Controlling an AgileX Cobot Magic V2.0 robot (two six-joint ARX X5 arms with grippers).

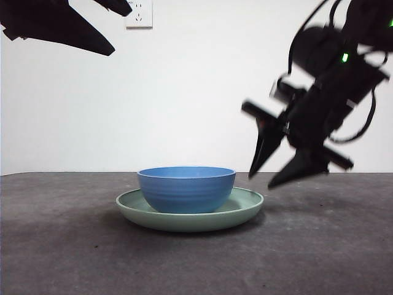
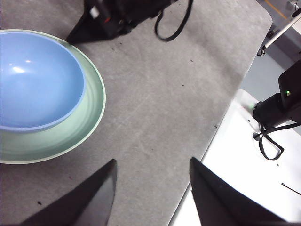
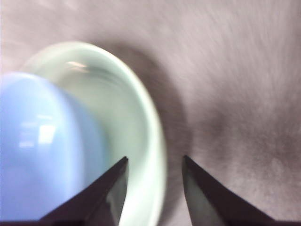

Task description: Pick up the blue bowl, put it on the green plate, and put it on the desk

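The right gripper (image 1: 273, 179) hangs above the surface (image 1: 319, 246), just beside the rim of the green plate (image 1: 245, 206). Its jaws are parted by a moderate gap and hold nothing; in the right wrist view the plate rim lies between and just beyond their tips. That view is blurred, so exact clearance cannot be read. The left gripper (image 2: 150, 188) waits high and well apart from the dishes, its jaws open and empty over bare surface near the table edge.

The blue bowl (image 1: 186, 189) sits upright inside the plate, so the stacking step looks done; what remains, by judgement, is withdrawing the grippers.

Risks from here:
- If the jaws close on the plate rim alone, the shallow, glossy edge may slip out, and lifting one side would tilt the plate and slide the bowl off.
- If the right gripper descends without centring, one jaw may strike the rim and shove both dishes across the surface.
- A reach for the bowl's wall from this side must clear the plate rim first; a low approach could catch it.

Count: one bowl, one plate, two grippers, one wall socket (image 1: 139, 13).
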